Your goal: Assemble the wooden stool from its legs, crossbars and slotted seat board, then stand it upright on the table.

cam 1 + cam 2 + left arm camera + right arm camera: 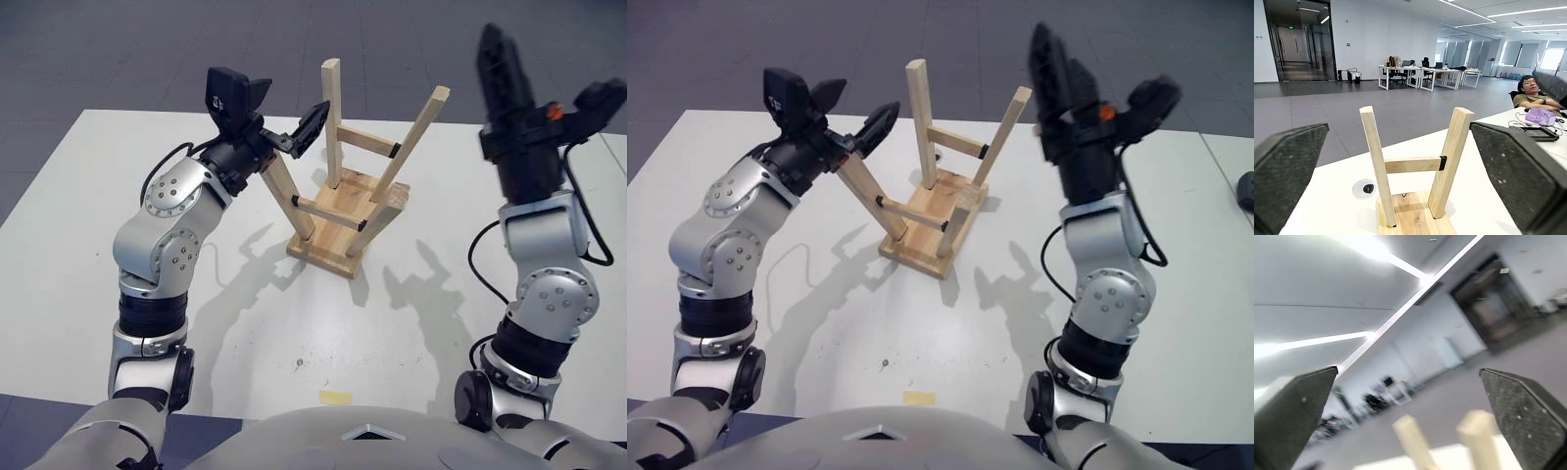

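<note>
The wooden stool [348, 211] sits upside down in the middle of the white table [88, 196]. Its slotted seat board [328, 250] lies flat and its legs point up, joined by crossbars [364, 141]. My left gripper [286, 116] is open just above the top of the near-left leg [289, 196], with nothing held between its fingers. In the left wrist view the two far legs [1376, 166] stand between the open fingers [1288, 171]. My right gripper [502, 61] is raised high to the right of the stool and is open, as is the right gripper [1408, 372] in its own wrist view.
A yellow tape piece [334, 398] lies near the table's front edge. A round cable hole [1368, 188] is in the table beyond the stool. A dark object [1244, 188] rests on the neighbouring table to the right. There is bare tabletop on both sides of the stool.
</note>
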Controlling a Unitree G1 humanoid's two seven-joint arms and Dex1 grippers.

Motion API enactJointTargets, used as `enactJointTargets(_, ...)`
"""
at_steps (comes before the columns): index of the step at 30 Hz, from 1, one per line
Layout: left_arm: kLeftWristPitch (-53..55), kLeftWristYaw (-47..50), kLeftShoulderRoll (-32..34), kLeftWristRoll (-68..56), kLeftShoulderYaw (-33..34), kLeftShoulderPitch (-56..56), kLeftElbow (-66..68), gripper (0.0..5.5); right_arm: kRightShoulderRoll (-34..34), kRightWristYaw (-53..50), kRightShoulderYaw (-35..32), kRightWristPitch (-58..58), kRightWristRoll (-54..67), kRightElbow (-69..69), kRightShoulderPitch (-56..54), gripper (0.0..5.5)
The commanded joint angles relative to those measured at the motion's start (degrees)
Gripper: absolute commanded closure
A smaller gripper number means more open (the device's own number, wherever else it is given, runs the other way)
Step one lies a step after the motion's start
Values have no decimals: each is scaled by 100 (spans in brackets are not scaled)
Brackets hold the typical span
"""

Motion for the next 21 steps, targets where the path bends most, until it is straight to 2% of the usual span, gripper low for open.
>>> enactJointTargets(1,129,192,174,-66,620,-546,180,12,-742,188,1213,698,-1239,159,772,10)
enactJointTargets(4,-116,437,505,483,951,-739,887,12,-845,861,2166,988,-1288,-293,1433,10)
enactJointTargets(7,-274,618,753,982,1097,-627,1386,12,-922,1270,2482,1109,-1221,-641,1750,10)
enactJointTargets(11,-255,536,764,1164,1143,-235,1285,12,-954,1527,2027,1267,-878,-442,1964,10)
enactJointTargets(15,-333,325,898,1263,1235,173,1327,12,-1922,3151,2050,1521,-414,-725,2851,10)
enactJointTargets(17,-369,69,1060,1265,1310,419,1356,12,-2328,3612,2082,1527,-567,-656,3170,10)
enactJointTargets(18,-419,-260,1215,1239,1309,676,1341,12,-2395,3576,2059,1276,-977,-323,3171,10)
enactJointTargets(21,-640,-1053,1719,1449,1189,1539,1464,12,-1971,2911,1509,318,-1788,1010,2538,10)
